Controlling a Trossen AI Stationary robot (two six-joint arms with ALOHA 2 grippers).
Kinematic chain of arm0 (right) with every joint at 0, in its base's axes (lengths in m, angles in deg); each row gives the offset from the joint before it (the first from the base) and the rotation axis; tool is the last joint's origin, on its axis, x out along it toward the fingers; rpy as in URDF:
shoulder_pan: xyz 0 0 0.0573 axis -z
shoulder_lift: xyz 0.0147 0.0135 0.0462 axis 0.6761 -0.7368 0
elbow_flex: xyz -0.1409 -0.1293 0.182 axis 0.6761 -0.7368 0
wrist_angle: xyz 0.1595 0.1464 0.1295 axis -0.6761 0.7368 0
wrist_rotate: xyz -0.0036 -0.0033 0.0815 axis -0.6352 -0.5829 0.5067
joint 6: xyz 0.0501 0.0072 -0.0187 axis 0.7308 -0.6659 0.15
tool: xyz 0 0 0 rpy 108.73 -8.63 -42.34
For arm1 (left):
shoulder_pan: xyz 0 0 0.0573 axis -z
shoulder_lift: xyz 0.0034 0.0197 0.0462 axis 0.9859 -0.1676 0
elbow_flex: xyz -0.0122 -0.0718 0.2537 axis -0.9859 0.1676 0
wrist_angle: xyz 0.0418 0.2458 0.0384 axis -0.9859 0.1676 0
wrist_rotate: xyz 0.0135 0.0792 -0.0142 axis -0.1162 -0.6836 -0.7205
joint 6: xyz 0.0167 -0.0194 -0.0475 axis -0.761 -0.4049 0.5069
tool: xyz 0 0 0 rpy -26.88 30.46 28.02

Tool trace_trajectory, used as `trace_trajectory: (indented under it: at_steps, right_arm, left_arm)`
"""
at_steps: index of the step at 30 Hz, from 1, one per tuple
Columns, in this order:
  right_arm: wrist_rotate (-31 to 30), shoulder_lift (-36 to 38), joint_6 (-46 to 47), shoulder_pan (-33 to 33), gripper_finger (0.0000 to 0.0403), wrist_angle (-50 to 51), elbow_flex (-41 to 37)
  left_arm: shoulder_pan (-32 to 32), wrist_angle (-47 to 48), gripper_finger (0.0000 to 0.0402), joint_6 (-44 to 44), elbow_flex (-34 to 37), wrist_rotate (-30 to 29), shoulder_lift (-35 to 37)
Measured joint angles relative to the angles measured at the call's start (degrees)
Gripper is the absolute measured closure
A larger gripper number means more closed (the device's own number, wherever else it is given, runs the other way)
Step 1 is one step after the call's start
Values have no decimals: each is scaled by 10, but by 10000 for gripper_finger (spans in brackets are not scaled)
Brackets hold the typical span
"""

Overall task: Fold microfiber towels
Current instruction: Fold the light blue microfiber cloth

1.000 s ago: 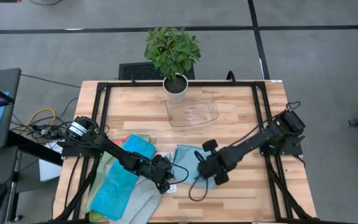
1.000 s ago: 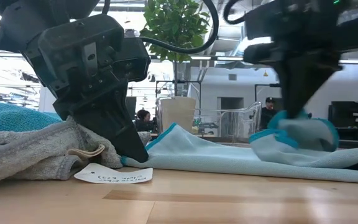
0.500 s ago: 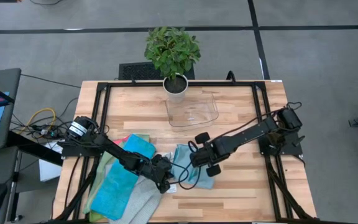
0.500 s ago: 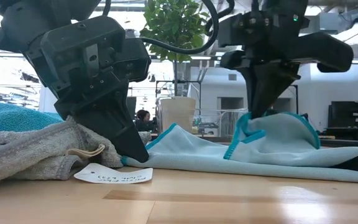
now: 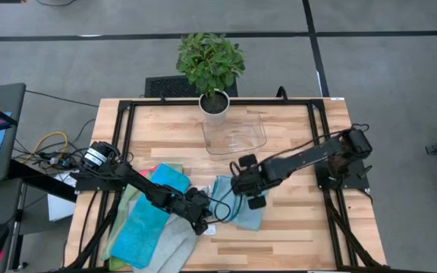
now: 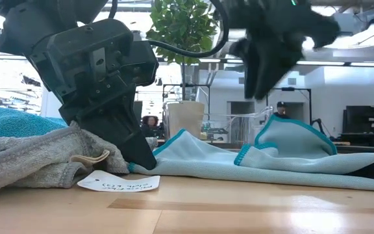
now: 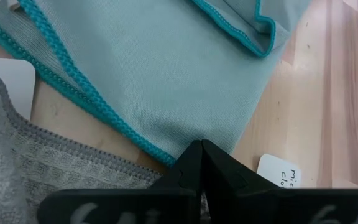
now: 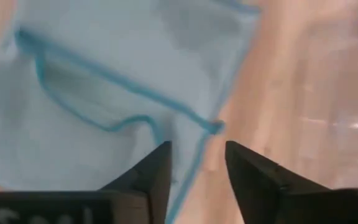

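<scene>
Since the earlier frame, my right gripper (image 5: pixel 240 184) has released the teal-edged towel (image 5: pixel 243 205) and lifted off it, fingers now apart.

My right fingers (image 8: pixel 153 177) hang empty above the folded-over flap (image 6: pixel 295 140), which rests on the towel's lower layer. My left gripper (image 5: pixel 202 225) is closed, its tip pinning the towel's near corner to the table (image 5: pixel 294 152) beside a white tag (image 6: pixel 118 183). Grey towel (image 6: pixel 24 162) and blue towel (image 5: pixel 140 231) lie left of it.
</scene>
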State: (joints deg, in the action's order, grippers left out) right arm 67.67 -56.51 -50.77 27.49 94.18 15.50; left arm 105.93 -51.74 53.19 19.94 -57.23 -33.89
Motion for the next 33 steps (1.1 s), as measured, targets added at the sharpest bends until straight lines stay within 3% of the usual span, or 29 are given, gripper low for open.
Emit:
trace_trajectory:
  at_steps: [7,13,19,28,33]
  right_arm:
    - [0,93,112,12,208,47,2]
    - [4,129,222,-75,220,16,-89]
    - [-10,121,324,-163,222,-37,-171]
    - [-51,89,343,-174,228,-65,-214]
    - [-58,89,323,-150,230,-109,-245]
  left_arm:
    - [-1,-1,401,-5,0,2,0]
    - [-2,3,401,-5,0,13,0]
    - [-5,-2,401,-12,0,18,0]
    - [-36,-24,401,-27,1,107,0]
    - [-46,-34,401,-37,1,120,27]
